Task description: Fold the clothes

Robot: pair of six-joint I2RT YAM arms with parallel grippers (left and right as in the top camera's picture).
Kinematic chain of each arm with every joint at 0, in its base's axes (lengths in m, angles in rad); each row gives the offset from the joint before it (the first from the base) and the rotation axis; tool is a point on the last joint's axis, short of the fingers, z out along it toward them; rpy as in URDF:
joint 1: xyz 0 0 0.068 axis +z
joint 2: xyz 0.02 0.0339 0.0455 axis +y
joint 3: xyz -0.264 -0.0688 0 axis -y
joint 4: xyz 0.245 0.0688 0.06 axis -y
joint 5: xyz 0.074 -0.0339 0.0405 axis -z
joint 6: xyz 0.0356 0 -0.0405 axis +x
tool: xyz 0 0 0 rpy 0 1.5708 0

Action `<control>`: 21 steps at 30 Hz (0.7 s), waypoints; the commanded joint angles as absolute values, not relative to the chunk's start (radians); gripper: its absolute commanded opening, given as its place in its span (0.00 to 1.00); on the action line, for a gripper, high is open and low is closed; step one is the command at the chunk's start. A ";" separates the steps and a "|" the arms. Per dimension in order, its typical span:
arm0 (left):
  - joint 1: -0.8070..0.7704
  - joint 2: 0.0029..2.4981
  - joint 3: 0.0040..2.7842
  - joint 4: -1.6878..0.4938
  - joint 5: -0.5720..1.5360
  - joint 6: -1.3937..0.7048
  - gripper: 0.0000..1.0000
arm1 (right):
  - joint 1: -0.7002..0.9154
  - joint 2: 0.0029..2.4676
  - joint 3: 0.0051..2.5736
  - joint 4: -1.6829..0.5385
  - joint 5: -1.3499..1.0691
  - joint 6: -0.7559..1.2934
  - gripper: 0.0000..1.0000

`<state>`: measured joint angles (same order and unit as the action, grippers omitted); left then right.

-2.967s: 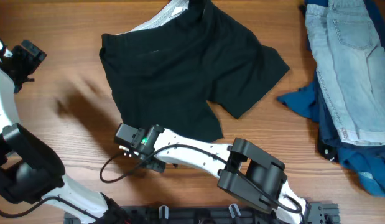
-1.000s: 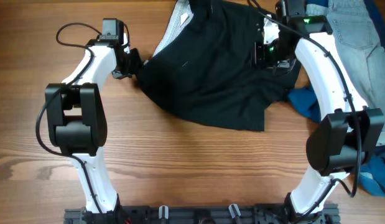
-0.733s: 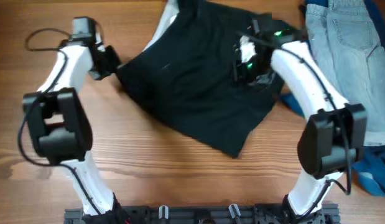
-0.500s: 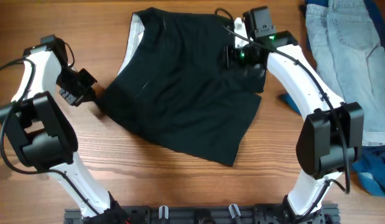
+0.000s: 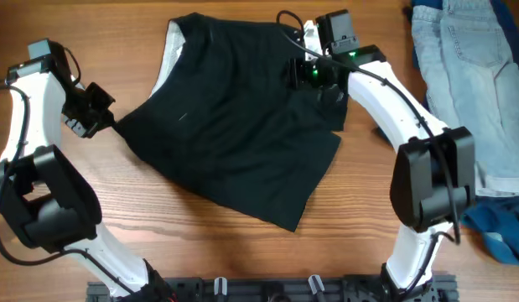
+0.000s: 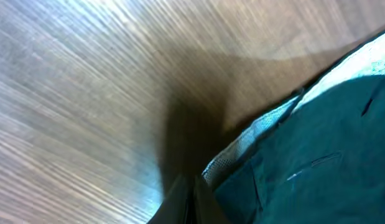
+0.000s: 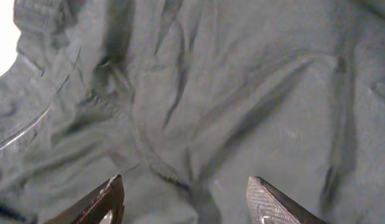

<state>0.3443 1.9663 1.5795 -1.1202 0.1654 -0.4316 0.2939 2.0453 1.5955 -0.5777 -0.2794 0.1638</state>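
**One pair of shorts between two grippers, a pile off to the side**

I count one pair of black shorts (image 5: 234, 126), spread at an angle across the middle of the wooden table (image 5: 158, 226). There are two arms. At the far right is a heap of at least two garments: pale denim jeans (image 5: 469, 75) over a darker blue cloth (image 5: 485, 222). The frame edge cuts both off, so I can't count further.

The left gripper (image 5: 96, 113) sits at the shorts' left corner, where the cloth draws to a point. On its wrist camera I only get a dark sliver of the fingers at the bottom edge. They look pinched together on the hem. That view also shows a pale mesh lining (image 6: 254, 134) along the edge.

The right gripper (image 5: 313, 74) is over the upper right part of the shorts. Overhead, its jaws are hidden under the arm. The wrist camera shows both fingertips (image 7: 111, 199) set wide apart, with creased black fabric filling the frame beneath them.
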 commanded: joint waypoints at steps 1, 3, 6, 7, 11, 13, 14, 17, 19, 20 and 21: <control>0.360 1.948 1.580 -1.144 0.042 -0.442 0.04 | 0.296 2.122 1.598 -0.569 -0.265 0.164 0.65; 0.390 1.948 1.580 -1.086 0.063 -0.485 0.04 | 0.294 2.123 1.602 -0.610 -0.290 0.237 0.59; 0.388 1.948 1.580 -1.013 0.070 -0.484 0.04 | 0.295 2.043 1.610 -0.769 -0.332 0.291 0.61; 0.388 1.948 1.580 -0.990 0.080 -0.484 0.04 | 0.295 2.011 1.610 -0.841 -0.335 0.291 0.64; 0.377 1.948 1.580 -0.930 0.100 -0.483 0.04 | 0.296 1.973 1.609 -0.939 -0.253 0.327 0.72; 0.363 1.948 1.580 -0.912 0.100 -0.476 0.27 | 0.296 1.996 1.599 -0.825 -0.195 0.317 0.72; 0.353 1.948 1.580 -0.899 0.102 -0.470 0.54 | 0.296 2.024 1.595 -0.754 -0.196 0.288 0.55; 0.348 1.934 1.601 -0.864 0.096 -0.370 1.00 | 0.297 2.089 1.595 -0.675 -0.195 0.257 0.05; 0.372 1.856 1.625 -0.859 0.108 -0.374 1.00 | 0.297 2.122 1.595 -0.686 -0.196 0.232 0.04; 0.372 1.797 1.625 -0.852 0.108 -0.374 1.00 | 0.297 2.139 1.595 -0.706 -0.204 0.216 0.04; 0.368 1.757 1.625 -0.849 0.108 -0.374 1.00 | 0.299 2.151 1.595 -0.713 -0.204 0.210 0.04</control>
